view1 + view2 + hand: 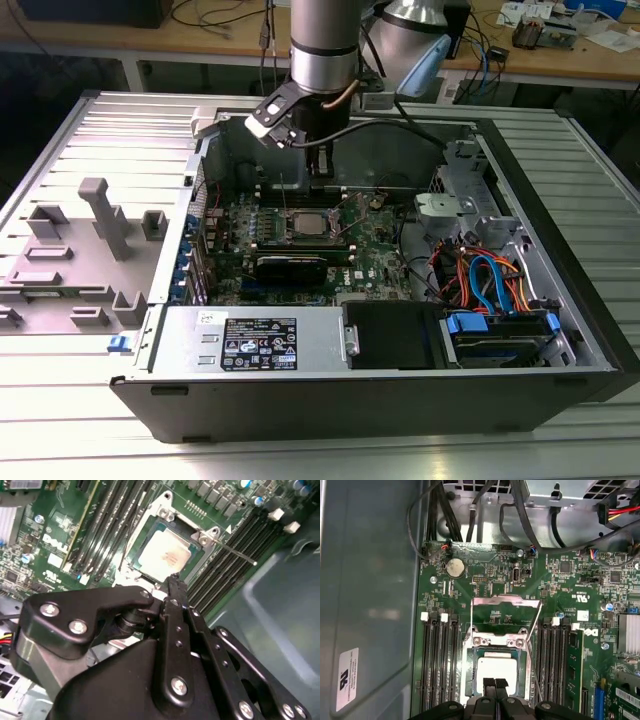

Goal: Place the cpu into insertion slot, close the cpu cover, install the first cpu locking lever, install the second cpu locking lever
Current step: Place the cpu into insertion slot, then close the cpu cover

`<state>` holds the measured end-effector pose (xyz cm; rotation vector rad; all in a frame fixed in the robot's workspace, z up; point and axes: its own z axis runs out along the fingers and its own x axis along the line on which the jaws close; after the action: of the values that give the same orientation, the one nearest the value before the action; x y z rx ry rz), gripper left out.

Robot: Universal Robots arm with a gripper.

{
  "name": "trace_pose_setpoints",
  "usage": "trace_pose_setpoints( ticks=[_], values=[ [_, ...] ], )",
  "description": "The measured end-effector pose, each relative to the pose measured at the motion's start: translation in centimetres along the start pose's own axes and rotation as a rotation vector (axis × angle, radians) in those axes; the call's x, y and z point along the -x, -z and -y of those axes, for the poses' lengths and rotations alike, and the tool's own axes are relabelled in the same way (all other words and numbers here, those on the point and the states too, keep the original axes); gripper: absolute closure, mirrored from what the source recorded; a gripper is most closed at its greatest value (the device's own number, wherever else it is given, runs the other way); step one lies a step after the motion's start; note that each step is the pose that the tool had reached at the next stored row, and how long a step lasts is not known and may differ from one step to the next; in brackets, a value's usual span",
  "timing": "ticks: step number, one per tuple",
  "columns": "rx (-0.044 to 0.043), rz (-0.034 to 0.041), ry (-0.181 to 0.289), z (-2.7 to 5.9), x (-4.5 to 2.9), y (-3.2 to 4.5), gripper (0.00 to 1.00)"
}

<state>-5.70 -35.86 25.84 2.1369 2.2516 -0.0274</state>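
Observation:
The cpu [497, 672] lies flat in the insertion slot [470, 680] on the green motherboard [572, 587], its silvery top showing in both wrist views [165, 555]. The cpu cover [505, 601] is tilted up and open at the far end of the socket, with board showing through its cut-out. Thin locking levers [535, 662] [235, 551] stand loose at both sides of the socket. My gripper [495, 686] is shut with nothing in it, its fingertips [173, 582] just above the cpu's near edge. In the exterior view, the gripper [320, 172] hangs over the socket [305, 225].
Rows of memory slots [440, 665] flank the socket. The case's grey wall [370, 595] rises close on one side. Cables [480, 275] and a drive bay [495, 335] lie at the exterior view's right, a power supply [250, 340] in front.

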Motion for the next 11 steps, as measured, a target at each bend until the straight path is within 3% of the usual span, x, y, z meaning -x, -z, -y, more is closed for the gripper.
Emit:
trace_pose_setpoints(
  ticks=[8, 11],
  values=[
    [0.0001, -0.0002, -0.001, 0.08, -0.01, -0.06, 0.89],
    [0.0001, -0.0003, -0.001, -1.02, 0.05, -0.09, 0.89]
  ],
)
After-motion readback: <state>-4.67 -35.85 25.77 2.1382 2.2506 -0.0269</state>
